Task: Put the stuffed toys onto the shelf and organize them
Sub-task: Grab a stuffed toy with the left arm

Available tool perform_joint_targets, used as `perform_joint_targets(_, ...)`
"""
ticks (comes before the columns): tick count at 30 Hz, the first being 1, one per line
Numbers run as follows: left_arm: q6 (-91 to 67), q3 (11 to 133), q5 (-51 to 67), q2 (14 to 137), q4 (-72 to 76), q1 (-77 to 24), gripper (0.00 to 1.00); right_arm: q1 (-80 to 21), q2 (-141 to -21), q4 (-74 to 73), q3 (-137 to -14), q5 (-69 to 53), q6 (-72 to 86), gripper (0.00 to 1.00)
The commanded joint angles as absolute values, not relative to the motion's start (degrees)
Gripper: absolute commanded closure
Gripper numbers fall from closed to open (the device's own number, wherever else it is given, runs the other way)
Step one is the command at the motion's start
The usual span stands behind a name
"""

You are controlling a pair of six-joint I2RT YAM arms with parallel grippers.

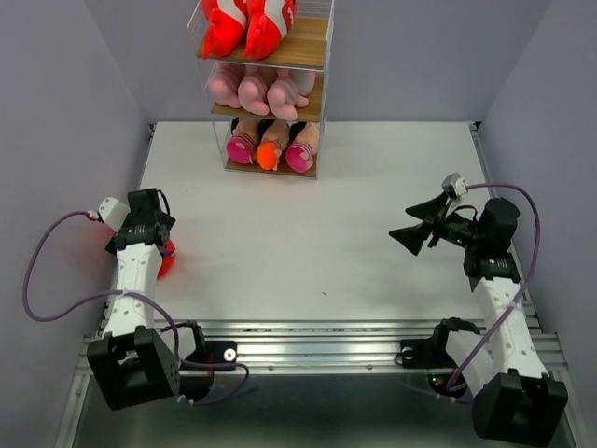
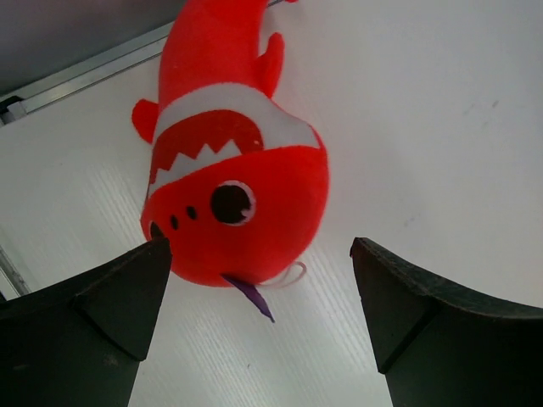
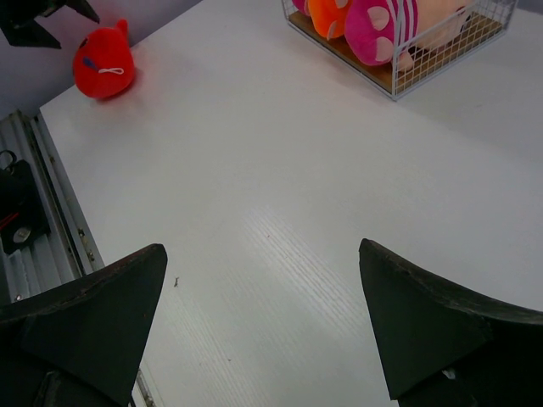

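Note:
One red shark (image 2: 229, 170) with a white toothy mouth lies on the white table by the left edge, also seen in the top view (image 1: 167, 262) and the right wrist view (image 3: 103, 66). My left gripper (image 2: 259, 246) is open just above its head, with the jaws spread no wider than the head; in the top view it (image 1: 152, 231) hangs over the shark. My right gripper (image 1: 415, 222) is open and empty above bare table at the right, as its own view (image 3: 263, 246) shows. The shelf (image 1: 312, 42) stands at the back. It holds two red sharks (image 1: 247, 28) on top, pink animals (image 1: 261, 91) in the middle and dolls (image 1: 270, 149) at the bottom.
Grey walls close in the table on the left, right and back. A metal rail (image 1: 317, 341) with the arm bases runs along the near edge. The shelf's wire corner (image 3: 441, 51) shows at the top of the right wrist view.

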State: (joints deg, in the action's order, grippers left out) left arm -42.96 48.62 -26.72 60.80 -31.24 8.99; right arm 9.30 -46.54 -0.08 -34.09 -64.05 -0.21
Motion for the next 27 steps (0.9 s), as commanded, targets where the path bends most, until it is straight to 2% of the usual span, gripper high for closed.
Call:
perform_joint_targets(1, -43.07, 45.62, -23.65, 61.52, -25.59, 14.58, 0.01, 9.32, -45.44, 0.79, -36.65, -64.69, -0.7, 0.0)
perform_joint_targets(8, -41.58, 43.25, -19.7, 69.69, -20.57, 18.27, 0.03, 9.32, -45.0, 0.97, -36.65, -64.86, -0.62, 0.0)
perform_joint_targets(9, -41.22, 42.46, -18.82, 71.26, -19.0, 18.8, 0.07, 9.32, -44.91, 0.88, -36.65, -64.86, -0.62, 0.0)
perform_joint_targets(11, -40.61, 41.84, -16.19, 72.5, -17.67, 19.94, 0.22, 9.32, -44.91, 0.88, -36.56, -64.86, -0.62, 0.0)
perform_joint_targets(12, -39.82, 40.88, -13.82, 73.29, -16.01, 21.08, 0.41, 9.32, -44.83, 0.88, -36.65, -64.86, -0.62, 0.0)
perform_joint_targets(14, -39.11, 39.91, -11.09, 73.39, -14.6, 22.23, 0.61, 9.32, -44.74, 0.97, -36.65, -64.95, -0.62, 0.0)
perform_joint_targets(15, -38.07, 39.82, -8.64, 73.21, -13.72, 23.02, 0.8, 9.32, -44.74, 0.97, -36.56, -64.86, -0.62, 0.0)
perform_joint_targets(16, -37.62, 39.73, -7.48, 72.95, -13.36, 23.11, 0.89, 9.32, -44.65, 0.97, -36.56, -64.86, -0.7, 0.0)
perform_joint_targets(18, -36.4, 39.03, -2.32, 71.64, -11.79, 23.29, 0.99, 9.32, -44.65, 0.97, -36.74, -64.86, -0.7, 0.0)
perform_joint_targets(23, -35.33, 35.16, 12.28, 66.54, -7.92, 23.2, 1.0, 9.32, -44.3, 0.62, -36.74, -64.51, -1.05, 0.0)
perform_joint_targets(27, -35.06, 29.82, 22.83, 57.25, -4.32, 20.49, 1.0, 9.32, -44.3, 0.44, -36.91, -64.69, -1.23, 0.0)
